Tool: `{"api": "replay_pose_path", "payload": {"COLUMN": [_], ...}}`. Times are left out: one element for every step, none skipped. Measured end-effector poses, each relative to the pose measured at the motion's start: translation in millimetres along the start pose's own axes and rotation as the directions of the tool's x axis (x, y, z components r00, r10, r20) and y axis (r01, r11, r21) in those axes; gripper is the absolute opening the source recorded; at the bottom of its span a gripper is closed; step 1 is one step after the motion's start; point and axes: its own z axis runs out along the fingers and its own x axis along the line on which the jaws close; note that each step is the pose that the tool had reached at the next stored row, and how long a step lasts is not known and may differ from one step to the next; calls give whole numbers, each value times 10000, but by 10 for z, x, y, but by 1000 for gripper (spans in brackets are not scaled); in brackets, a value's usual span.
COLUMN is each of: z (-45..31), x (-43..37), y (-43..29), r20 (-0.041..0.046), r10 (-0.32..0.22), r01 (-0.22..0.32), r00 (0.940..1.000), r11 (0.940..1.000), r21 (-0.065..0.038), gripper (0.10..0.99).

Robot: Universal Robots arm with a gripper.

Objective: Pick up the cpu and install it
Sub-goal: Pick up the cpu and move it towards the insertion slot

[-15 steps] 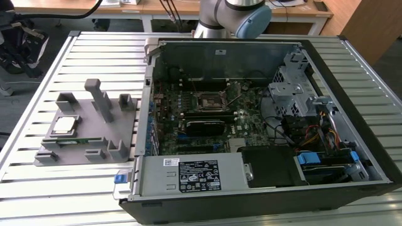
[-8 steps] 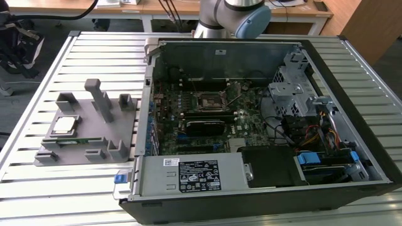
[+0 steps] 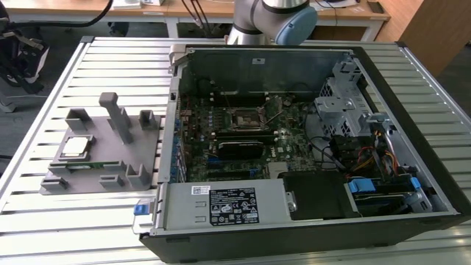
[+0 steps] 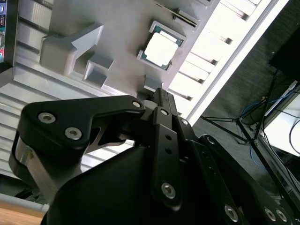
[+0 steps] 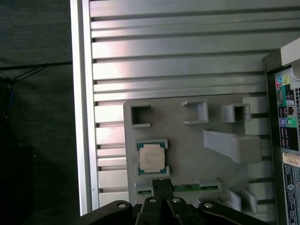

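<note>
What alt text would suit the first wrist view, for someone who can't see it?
A cpu lies silver side up in a pocket of a grey holder on a slatted metal table. The robot's black pincer, shut and empty, hangs above the holder near the cpu and a green memory stick. A computer case stands beside the holder.

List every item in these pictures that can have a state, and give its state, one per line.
cpu: seated in the gray holder, not picked up.
memory stick: lying in the holder's slot.
computer case: open, side panel off.
socket: looks empty.
claw: shut, holding nothing, above the holder.
</note>
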Motion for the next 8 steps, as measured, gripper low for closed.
{"api": "replay_pose_path", "payload": {"z": [7,11,17,25,33,47,64,82], "x": [0,0,0,1,1,1,1,1], "y": [0,0,0,-1,-1,-2,-3,-4], "r20": [-7,-13,-12,-12,-12,-22,-43,-67], "r10": [1,1,1,1,1,2,2,-17], "r01": [-1,-1,-1,-1,-1,-2,-1,17], "r00": [10000,10000,10000,10000,10000,10000,10000,10000], "r11": [10000,10000,10000,10000,10000,10000,10000,10000], "r21": [2,5,4,4,3,4,7,8], "gripper": [106,106,106,106,106,106,106,106]}}
